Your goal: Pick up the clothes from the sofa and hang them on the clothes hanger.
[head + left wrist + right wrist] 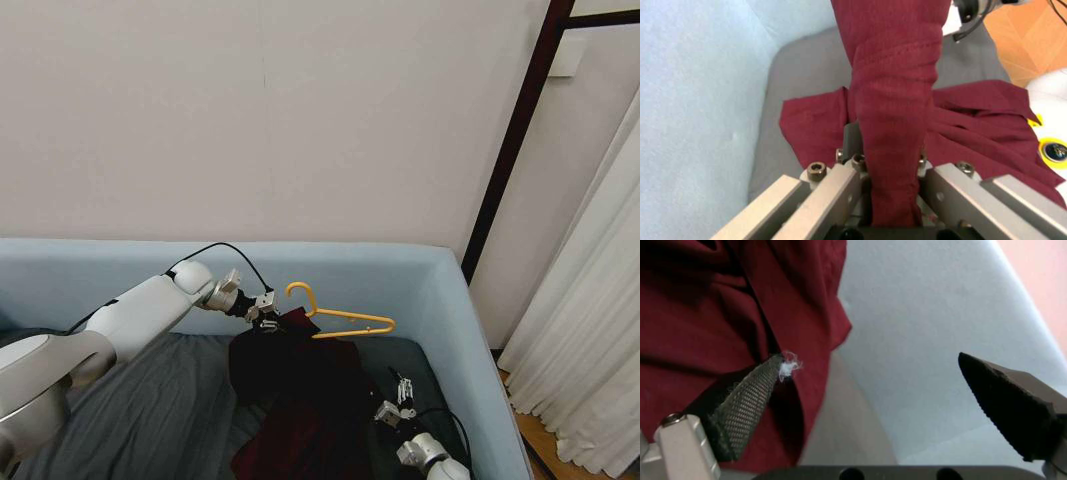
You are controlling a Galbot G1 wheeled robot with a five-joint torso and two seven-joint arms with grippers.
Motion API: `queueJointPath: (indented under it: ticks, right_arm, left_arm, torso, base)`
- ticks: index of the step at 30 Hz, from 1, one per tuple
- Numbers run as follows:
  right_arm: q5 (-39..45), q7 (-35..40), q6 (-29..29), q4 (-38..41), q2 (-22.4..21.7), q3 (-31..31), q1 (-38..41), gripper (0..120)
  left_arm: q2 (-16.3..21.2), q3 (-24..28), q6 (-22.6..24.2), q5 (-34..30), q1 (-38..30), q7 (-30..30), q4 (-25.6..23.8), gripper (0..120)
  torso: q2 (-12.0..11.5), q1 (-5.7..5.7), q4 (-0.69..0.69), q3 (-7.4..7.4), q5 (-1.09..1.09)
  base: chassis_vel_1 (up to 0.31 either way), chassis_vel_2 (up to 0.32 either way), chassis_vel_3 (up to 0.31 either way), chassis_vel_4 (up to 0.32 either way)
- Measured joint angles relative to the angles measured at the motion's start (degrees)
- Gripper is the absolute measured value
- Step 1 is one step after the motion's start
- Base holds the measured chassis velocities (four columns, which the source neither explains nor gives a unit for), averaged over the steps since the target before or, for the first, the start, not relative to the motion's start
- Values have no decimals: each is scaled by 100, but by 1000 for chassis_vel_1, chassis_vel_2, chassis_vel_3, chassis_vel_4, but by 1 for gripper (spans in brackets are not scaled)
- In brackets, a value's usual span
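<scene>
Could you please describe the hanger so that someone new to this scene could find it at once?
Start at the pale blue sofa; a dark red shirt rises from its grey seat, its top pinched in the left gripper. The hanger sticks out beside that gripper, against the sofa's back: the only thin, yellow, hooked thing there.

head view down over sofa (pixel 350 262), wrist views close on garment (pixel 893 125)

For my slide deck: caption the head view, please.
Left gripper holds a dark red shirt beside a yellow hanger over the sofa; right gripper open below.
</scene>
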Motion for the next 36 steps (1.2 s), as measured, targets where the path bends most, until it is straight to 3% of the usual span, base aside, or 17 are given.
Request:
queueJointPath:
  ticks: [13,22,29,33,36]
  right_arm:
    - [-1985,767,264,-1456,708,1040,670,100]
    - [-2306,944,203,-1608,738,1099,823,100]
    - [-3094,1153,239,-1865,878,1123,1026,100]
    - [-3297,1167,243,-1931,909,1119,1129,91]
    - [-3458,1175,261,-1999,910,1110,1202,74]
  left_arm:
    - [22,36,-14,32,-47,11,-114,0]
    - [116,41,2,30,-8,43,-200,0]
    - [166,24,18,58,42,47,-289,0]
    - [170,21,32,57,24,48,-306,0]
    - [150,36,40,52,-40,58,-295,0]
  torso:
    - [1,0,-2,-1,0]
    - [1,0,-2,0,-1]
    - [1,0,-1,0,0]
    - [1,0,-1,0,0]
    - [0,0,-2,0,1]
  base:
    - [0,0,0,0]
    - [0,0,0,0]
    - [0,0,0,0]
    - [0,0,0,0]
    - [0,0,0,0]
